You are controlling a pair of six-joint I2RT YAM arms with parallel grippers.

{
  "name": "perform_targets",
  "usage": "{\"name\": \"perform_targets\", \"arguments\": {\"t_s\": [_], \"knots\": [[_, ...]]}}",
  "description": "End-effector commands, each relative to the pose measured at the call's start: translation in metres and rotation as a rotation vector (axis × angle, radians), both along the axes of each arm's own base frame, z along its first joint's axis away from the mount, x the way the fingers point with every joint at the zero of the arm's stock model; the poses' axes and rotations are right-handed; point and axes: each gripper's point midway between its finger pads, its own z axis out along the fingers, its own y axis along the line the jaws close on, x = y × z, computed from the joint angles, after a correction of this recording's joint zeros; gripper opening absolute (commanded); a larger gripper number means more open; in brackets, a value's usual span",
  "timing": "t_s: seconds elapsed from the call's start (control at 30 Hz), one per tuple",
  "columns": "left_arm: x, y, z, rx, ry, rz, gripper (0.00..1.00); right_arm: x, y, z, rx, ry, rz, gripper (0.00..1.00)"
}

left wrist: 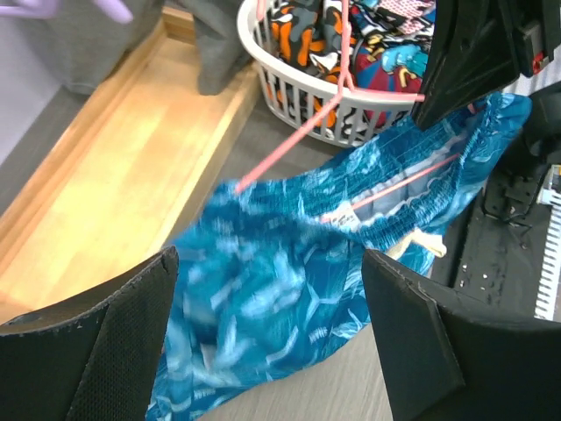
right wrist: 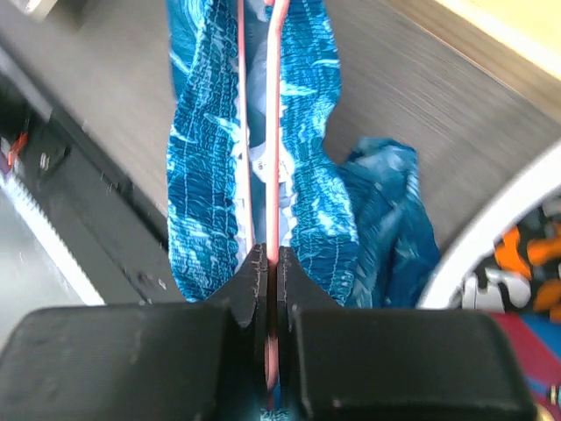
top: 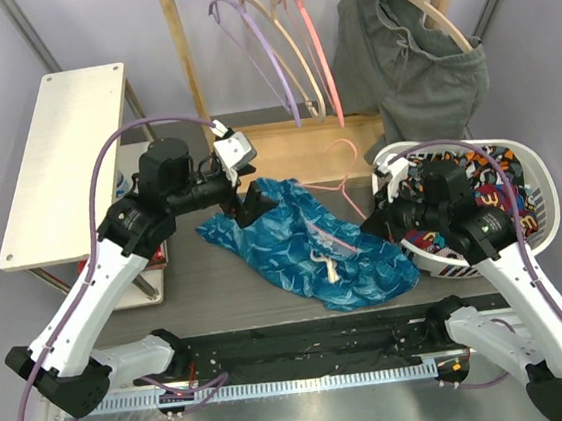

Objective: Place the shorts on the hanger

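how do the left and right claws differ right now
The left claw is open, its fingers spread wide over the shorts; the right claw is shut on the hanger. The left claw holds nothing, while the right claw pinches the thin pink wire that runs into the shorts' waistband. Both are black and both sit at the shorts.

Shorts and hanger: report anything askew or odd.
The hanger sits askew: its wire is threaded into the waistband of the shorts, with the hook sticking out beyond the fabric. The shorts are crumpled, not hanging. The right claw pinches the wire; the left claw is open. Nothing looks damaged.
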Motion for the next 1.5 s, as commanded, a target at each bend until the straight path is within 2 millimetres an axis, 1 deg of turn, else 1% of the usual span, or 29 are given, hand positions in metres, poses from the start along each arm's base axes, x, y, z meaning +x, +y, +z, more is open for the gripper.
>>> {"name": "perform_targets", "arguments": {"t_s": [0.0, 0.03, 0.13, 0.17, 0.2, 0.23, 0.3, 0.33, 0.4, 0.43, 0.47, 0.53, 0.6, 0.63, 0.7, 0.73, 0.77, 0.8, 0.83, 0.87, 0.93, 1.0, 1.03, 1.07, 1.1, 1.13, 1.2, 1.3, 1.47], "knots": [[0.000, 0.007, 0.025, -0.062, -0.051, 0.029, 0.85, 0.026, -0.017, 0.024, 0.115, 0.031, -0.223, 0.01], [-0.004, 0.008, 0.022, -0.061, -0.051, 0.023, 0.85, 0.033, -0.027, 0.027, 0.127, 0.028, -0.274, 0.01], [-0.009, 0.012, 0.019, -0.062, -0.055, 0.024, 0.85, 0.043, -0.036, 0.040, 0.179, 0.022, -0.334, 0.01], [-0.009, 0.012, 0.020, -0.063, -0.057, 0.025, 0.85, 0.049, -0.042, 0.051, 0.191, 0.001, -0.366, 0.01], [-0.009, 0.013, 0.019, -0.062, -0.057, 0.028, 0.85, 0.055, -0.043, 0.055, 0.193, 0.000, -0.378, 0.01], [-0.010, 0.014, 0.019, -0.065, -0.057, 0.034, 0.85, 0.063, -0.045, 0.076, 0.216, -0.044, -0.397, 0.01], [-0.009, 0.015, 0.019, -0.065, -0.063, 0.039, 0.85, 0.075, -0.047, 0.096, 0.232, -0.085, -0.421, 0.01], [-0.008, 0.015, 0.017, -0.065, -0.060, 0.044, 0.85, 0.089, -0.048, 0.113, 0.240, -0.110, -0.440, 0.01], [-0.008, 0.015, 0.017, -0.068, -0.061, 0.047, 0.86, 0.102, -0.048, 0.130, 0.244, -0.134, -0.444, 0.01], [-0.008, 0.015, 0.016, -0.068, -0.057, 0.049, 0.86, 0.113, -0.047, 0.133, 0.246, -0.130, -0.451, 0.01], [-0.008, 0.015, 0.016, -0.070, -0.055, 0.053, 0.86, 0.118, -0.047, 0.152, 0.260, -0.167, -0.451, 0.01], [-0.007, 0.016, 0.014, -0.073, -0.055, 0.055, 0.86, 0.133, -0.048, 0.172, 0.260, -0.206, -0.460, 0.01], [-0.008, 0.016, 0.015, -0.078, -0.060, 0.057, 0.86, 0.144, -0.052, 0.186, 0.247, -0.250, -0.479, 0.01], [-0.007, 0.016, 0.012, -0.077, -0.055, 0.059, 0.86, 0.157, -0.057, 0.197, 0.241, -0.277, -0.511, 0.01], [-0.008, 0.017, 0.010, -0.074, -0.055, 0.060, 0.86, 0.168, -0.062, 0.209, 0.220, -0.318, -0.534, 0.01], [-0.008, 0.017, 0.010, -0.075, -0.053, 0.061, 0.86, 0.170, -0.065, 0.225, 0.221, -0.362, -0.540, 0.01], [-0.009, 0.018, 0.010, -0.075, -0.055, 0.064, 0.86, 0.184, -0.069, 0.222, 0.198, -0.363, -0.568, 0.01], [-0.010, 0.018, 0.010, -0.077, -0.052, 0.062, 0.86, 0.189, -0.071, 0.227, 0.183, -0.386, -0.571, 0.01], [-0.011, 0.018, 0.009, -0.078, -0.051, 0.059, 0.86, 0.191, -0.073, 0.245, 0.191, -0.429, -0.575, 0.01], [-0.011, 0.018, 0.009, -0.078, -0.053, 0.057, 0.86, 0.205, -0.073, 0.241, 0.177, -0.424, -0.583, 0.01], [-0.013, 0.018, 0.007, -0.077, -0.052, 0.054, 0.86, 0.212, -0.074, 0.263, 0.190, -0.485, -0.582, 0.01], [-0.013, 0.019, 0.003, -0.072, -0.049, 0.055, 0.86, 0.227, -0.073, 0.268, 0.197, -0.502, -0.586, 0.01], [-0.014, 0.020, 0.004, -0.072, -0.055, 0.053, 0.86, 0.227, -0.073, 0.280, 0.212, -0.530, -0.588, 0.01], [-0.014, 0.020, 0.003, -0.071, -0.057, 0.055, 0.86, 0.230, -0.073, 0.285, 0.219, -0.541, -0.590, 0.01], [-0.014, 0.021, 0.002, -0.068, -0.058, 0.055, 0.86, 0.239, -0.073, 0.282, 0.215, -0.532, -0.595, 0.01], [-0.014, 0.022, 0.002, -0.067, -0.060, 0.062, 0.87, 0.239, -0.072, 0.293, 0.233, -0.555, -0.597, 0.01], [-0.015, 0.023, 0.002, -0.068, -0.061, 0.063, 0.87, 0.244, -0.073, 0.297, 0.250, -0.553, -0.608, 0.01], [-0.017, 0.025, 0.003, -0.061, -0.061, 0.066, 0.87, 0.253, -0.076, 0.290, 0.249, -0.531, -0.624, 0.01], [-0.016, 0.030, 0.001, -0.044, -0.079, 0.081, 0.88, 0.274, -0.081, 0.269, 0.233, -0.482, -0.648, 0.01]]}}
